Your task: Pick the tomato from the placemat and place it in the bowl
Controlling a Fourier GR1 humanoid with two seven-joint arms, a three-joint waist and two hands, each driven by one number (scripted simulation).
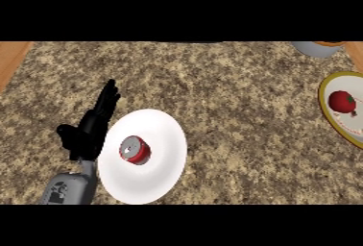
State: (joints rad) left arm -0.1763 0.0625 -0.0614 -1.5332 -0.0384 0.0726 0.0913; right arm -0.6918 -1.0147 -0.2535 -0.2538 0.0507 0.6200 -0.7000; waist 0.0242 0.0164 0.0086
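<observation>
We see no readable writing anywhere; the red can (134,149) lying in the white bowl (159,125) has a grey top facing us, but any label on it is too small to make out. The grey forearm shows some dark markings near the lower edge that we cannot read.

The left hand (90,130) is at the view's left, fingers straight and held close together, pointing away from the robot, thumb sticking out to its left. It holds nothing. The bowl sits just to the right of this hand, its rim touching or nearly touching the fingers; we cannot tell which. The can is in the bowl's middle, right of the palm.

The tomato (343,101) is well apart from the hand, far to its right, resting on the yellow-rimmed placemat (327,96), which is cut off by the right edge. We see a reddish line on the mat below the tomato, unclear what it is.

Far right and beyond the hand, a grey container (317,48) is cut off at the top; its contents are hard to make out. The right hand does not show.
</observation>
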